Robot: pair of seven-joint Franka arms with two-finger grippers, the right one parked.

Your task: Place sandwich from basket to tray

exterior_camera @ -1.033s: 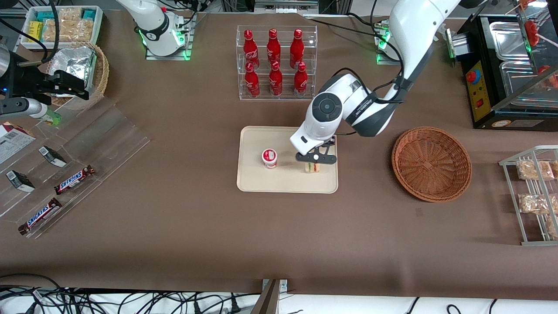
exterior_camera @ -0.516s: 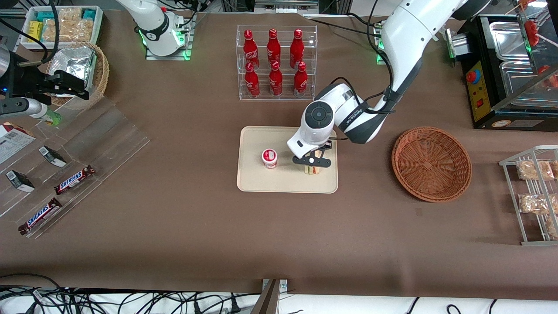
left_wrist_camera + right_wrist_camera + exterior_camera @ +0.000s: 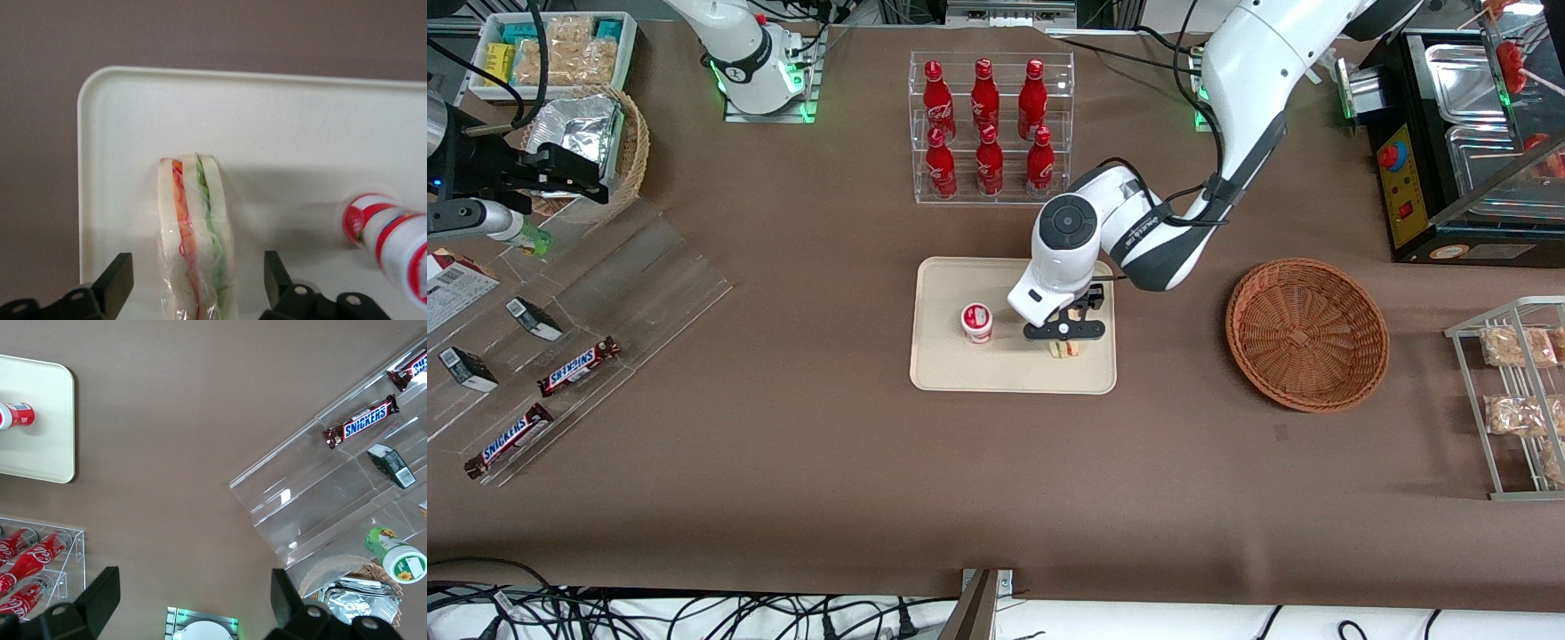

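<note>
Sandwich (image 3: 195, 240) stands on the tray (image 3: 943, 373), basket (image 3: 1307, 333) emptied; the gripper (image 3: 1064, 332) straddles it, fingers spread, only withdrawal left

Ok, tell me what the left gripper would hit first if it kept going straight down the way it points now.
Probably the sandwich: the gripper hangs open over it, fingers either side. The fingertips would likely then meet the tray beneath. Depth is hard to judge here.
</note>
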